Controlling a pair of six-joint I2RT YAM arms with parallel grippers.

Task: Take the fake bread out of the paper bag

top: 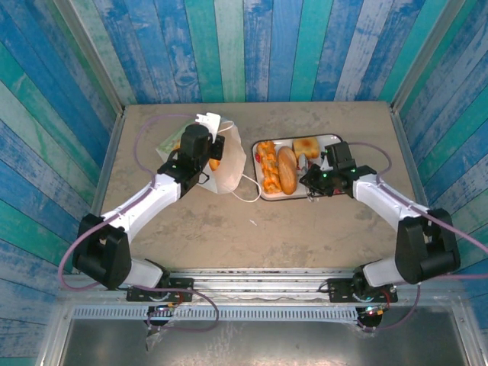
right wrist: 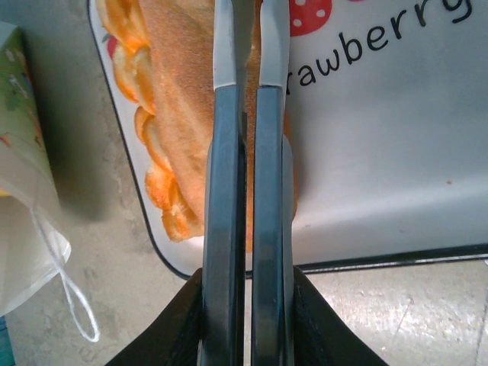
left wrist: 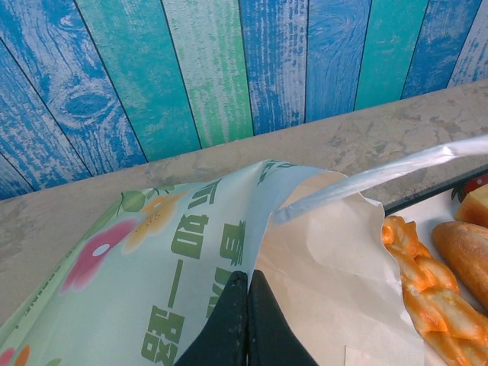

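— At the tips of my left gripper (left wrist: 248,286) sits the paper bag (left wrist: 175,252). The jaws are pressed fully together, and they look pinched on the rim of its mouth. How far along do you reckon we are?

— Most of the way, I judge. Right of that gripper, the tray (right wrist: 396,152) already carries fake bread (top: 287,169): a twisted pastry (left wrist: 427,290), an oval loaf (right wrist: 183,114) and a square bun (top: 306,146). Anything left inside?

— From above I see a speck of orange (top: 216,162) at the mouth, just beside the left fingers. I take it for one more piece, but I can't be sure.

— Which way does the bag point?

— It lies over on its side, long axis running left to right, with the mouth and loop handle (top: 248,191) facing the tray. The twist and loaf lie side by side, lengthwise along my right gripper (right wrist: 250,30), which hangs over the loaf's right edge, closing and empty.
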